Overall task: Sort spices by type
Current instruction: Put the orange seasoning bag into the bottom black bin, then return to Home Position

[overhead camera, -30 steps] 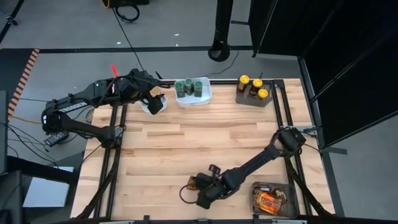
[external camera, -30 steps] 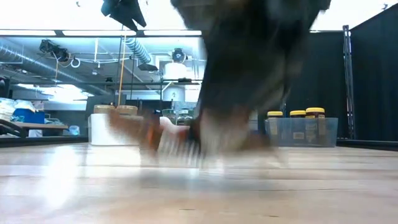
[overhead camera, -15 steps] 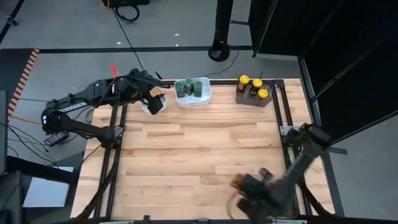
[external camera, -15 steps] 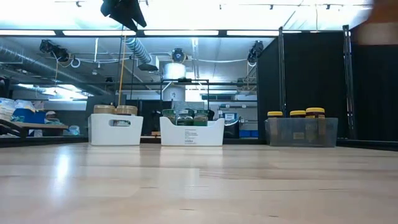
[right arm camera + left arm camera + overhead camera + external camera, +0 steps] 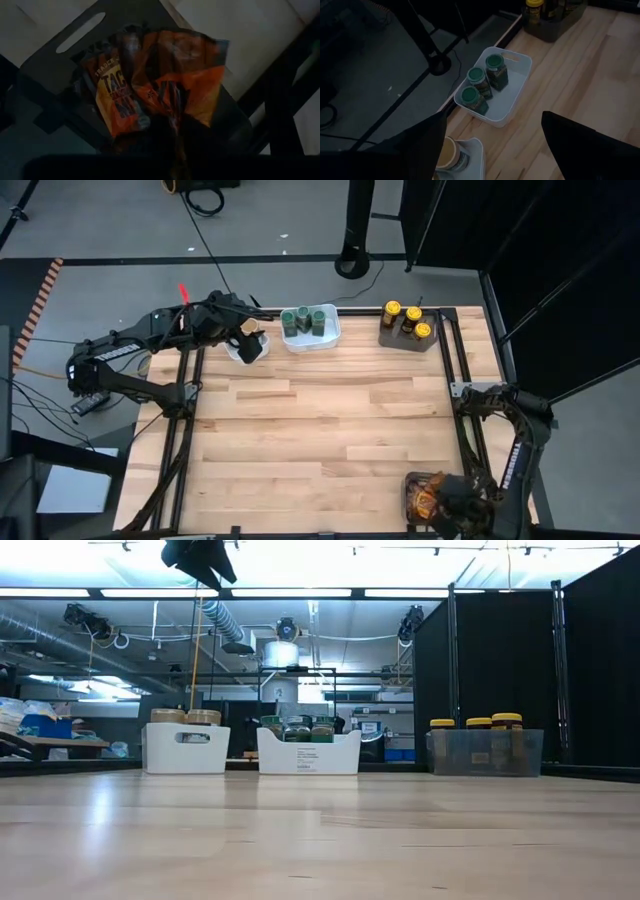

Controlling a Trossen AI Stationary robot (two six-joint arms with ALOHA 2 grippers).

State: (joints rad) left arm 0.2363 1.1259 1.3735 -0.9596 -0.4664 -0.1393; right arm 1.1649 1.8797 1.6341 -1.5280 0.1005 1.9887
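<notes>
Now my right gripper (image 5: 452, 505) has swung off the open middle of the light wooden tabletop (image 5: 320, 430), where it was working a second ago, and hangs directly over the dark grey square plastic bin (image 5: 408, 492) at the table's near right corner. Its wrist view looks straight down on crumpled orange-and-brown foil spice packets (image 5: 150, 85) lying inside that bin; I can't make out how many, and I cannot tell from the views whether the fingers have let go or are clamped on a packet. I judge this to be the drop of a packet among its own kind. Far across the table from that bin, my left gripper (image 5: 247, 340) waits with its jaws spread wide and empty, over the small white plastic tub (image 5: 249, 352) of tan-lidded jars (image 5: 449, 152). Just beside that tub sits the white rectangular tub (image 5: 517, 87) with three green-lidded glass jars (image 5: 485, 82). The grey bin of yellow-lidded jars (image 5: 408, 320) stands at the far edge, straight back from the packet bin. No loose spices show on the bare boards, so I reckon the sorting is nearly finished.
</notes>
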